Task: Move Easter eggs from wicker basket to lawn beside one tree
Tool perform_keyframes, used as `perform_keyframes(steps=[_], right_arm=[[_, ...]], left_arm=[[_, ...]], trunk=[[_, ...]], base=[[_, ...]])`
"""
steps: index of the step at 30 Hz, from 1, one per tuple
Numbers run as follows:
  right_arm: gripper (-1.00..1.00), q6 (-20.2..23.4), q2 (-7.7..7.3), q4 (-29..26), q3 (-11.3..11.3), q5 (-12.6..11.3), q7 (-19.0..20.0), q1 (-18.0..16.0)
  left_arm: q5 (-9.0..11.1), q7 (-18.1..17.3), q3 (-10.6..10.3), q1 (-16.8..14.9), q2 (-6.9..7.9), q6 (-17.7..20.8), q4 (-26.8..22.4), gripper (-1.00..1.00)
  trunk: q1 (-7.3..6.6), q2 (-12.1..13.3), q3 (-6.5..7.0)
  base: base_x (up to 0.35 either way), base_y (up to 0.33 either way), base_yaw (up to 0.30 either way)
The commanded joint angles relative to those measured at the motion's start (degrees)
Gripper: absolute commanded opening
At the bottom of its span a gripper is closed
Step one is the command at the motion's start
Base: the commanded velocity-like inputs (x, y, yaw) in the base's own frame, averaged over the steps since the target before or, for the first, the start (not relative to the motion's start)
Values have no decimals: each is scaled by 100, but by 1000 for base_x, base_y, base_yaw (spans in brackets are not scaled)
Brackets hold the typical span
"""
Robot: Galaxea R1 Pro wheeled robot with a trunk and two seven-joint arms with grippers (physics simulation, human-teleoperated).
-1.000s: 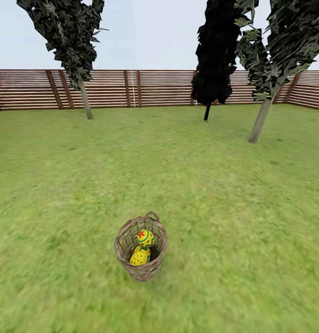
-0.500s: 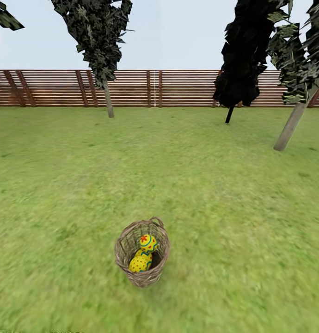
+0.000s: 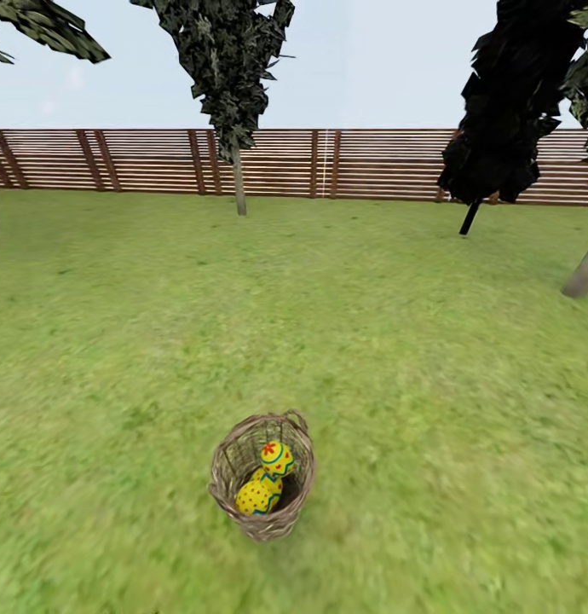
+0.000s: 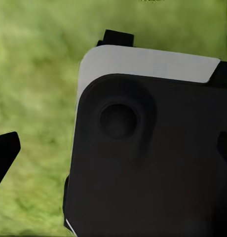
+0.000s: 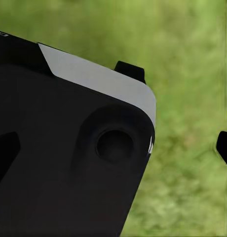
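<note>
The eggs wait in the basket on the grass.

The small round brown-grey wicker basket (image 3: 262, 476) sits on the wide green lawn (image 3: 413, 358), low in the head view and a little left of the middle. Inside it I can see three yellow eggs with blue-green zigzag bands and red dots (image 3: 267, 482); one is partly hidden behind the others. A tree with a thin grey trunk (image 3: 239, 183) stands far off by the brown slat fence (image 3: 371, 162). Each wrist view looks down past a big black and white robot part at blurry grass, so I cannot tell if either pincer is open or closed. I think the robot should roll close and stop with the basket right in front. Then one arm can come straight down on the top egg without bumping the rim.
</note>
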Motion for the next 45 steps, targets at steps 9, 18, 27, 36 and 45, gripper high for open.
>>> perform_keyframes(steps=[9,18,27,36,45], right_arm=[[100,-36,5,25,19,29,-32,-8],[100,-26,-31,7,17,35,-27,-8],[100,186,-61,-350,30,106,-42,-209],[100,2262,-37,-2386,80,395,-1,-1140],[100,3185,-49,-2764,-105,140,55,-2504]], left_arm=[[37,9,33,-8,7,1,11,100],[68,16,44,-8,21,0,11,100],[101,52,119,-43,57,52,-137,100],[285,312,1189,-994,202,2014,-2204,100],[315,1699,1278,-1905,-447,2521,-2437,100]], trunk=[[1,-2,-4],[1,-2,-4],[1,-2,-4],[1,-2,-4],[1,-2,-4]], base=[[140,-311,288],[137,-295,169],[55,-55,4],[1,-1,0],[0,0,0]])
